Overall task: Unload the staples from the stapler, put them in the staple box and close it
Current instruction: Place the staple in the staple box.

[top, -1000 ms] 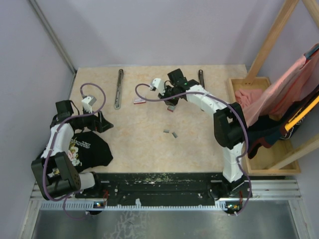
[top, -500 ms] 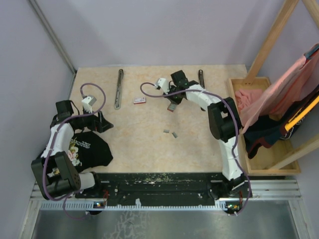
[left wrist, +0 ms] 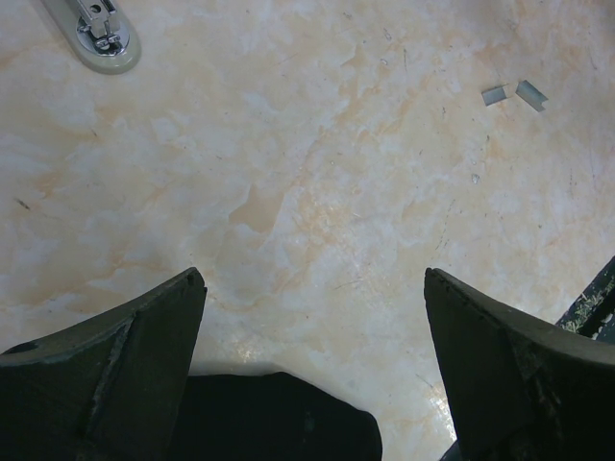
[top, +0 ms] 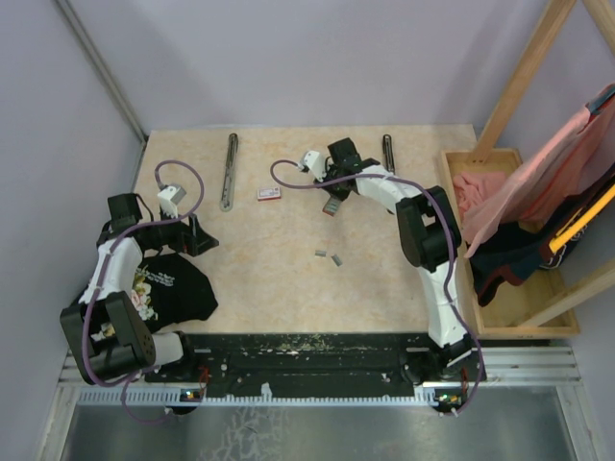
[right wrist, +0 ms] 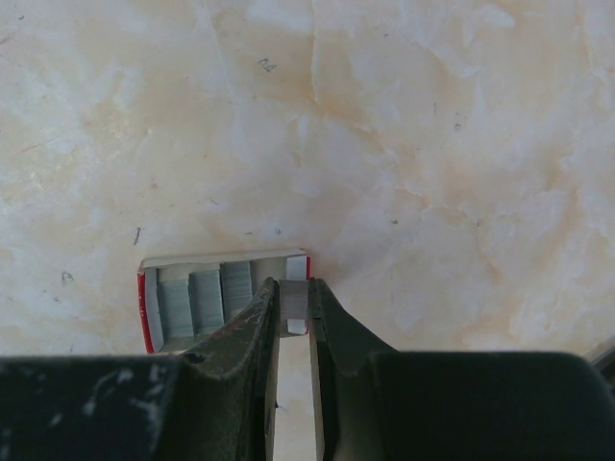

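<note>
My right gripper point(right wrist: 293, 283) is shut on a small grey strip of staples point(right wrist: 295, 300), held just above the right end of an open red-and-white box point(right wrist: 192, 303) with more strips lying in it. From above, the right gripper point(top: 332, 197) reaches over the far middle of the table, with the box point(top: 269, 193) under its fingers. Two loose staple strips point(top: 320, 253) point(top: 336, 259) lie mid-table and also show in the left wrist view point(left wrist: 494, 95). The opened stapler point(top: 229, 171) point(left wrist: 96, 34) lies at the far left. My left gripper point(top: 192, 235) point(left wrist: 312, 279) is open and empty.
A second long dark bar point(top: 387, 152) lies at the far right of the table. A black printed cloth point(top: 173, 283) lies under the left arm. A wooden tray point(top: 500, 322) with clothes and a wooden post stand at the right edge.
The right wrist has shifted slightly right and its elbow has swung left and back. The left arm, box and loose strips have not moved.
</note>
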